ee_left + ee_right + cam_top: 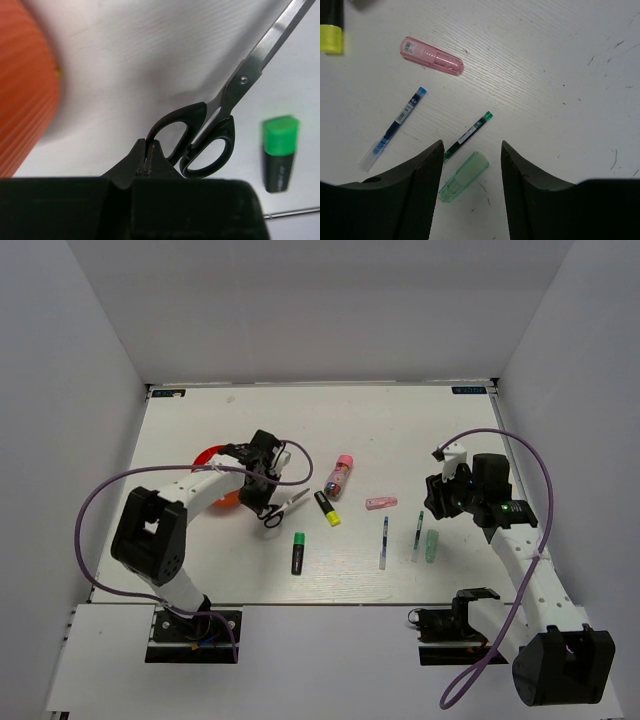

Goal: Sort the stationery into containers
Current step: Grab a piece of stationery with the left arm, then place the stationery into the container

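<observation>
My left gripper [266, 496] is shut on one handle ring of the black-handled scissors [284, 507], which lie just right of the red-orange organiser [207, 457]. In the left wrist view the fingertips [148, 145] pinch the ring of the scissors [240, 85], with the organiser's ribbed wall [25, 90] at left. My right gripper [441, 496] is open and empty. In the right wrist view it [472, 146] hovers over the pale-green cap [463, 176] and the green pen [468, 136]. The arm hides the organiser's compartments.
On the table lie a pink-capped glue stick [340, 476], a yellow-capped highlighter [327, 508], a green-capped highlighter [298, 552], a pink eraser [381, 503], a blue pen [384, 542], a green pen [418, 534] and the pale-green cap [432, 545]. White walls enclose the table.
</observation>
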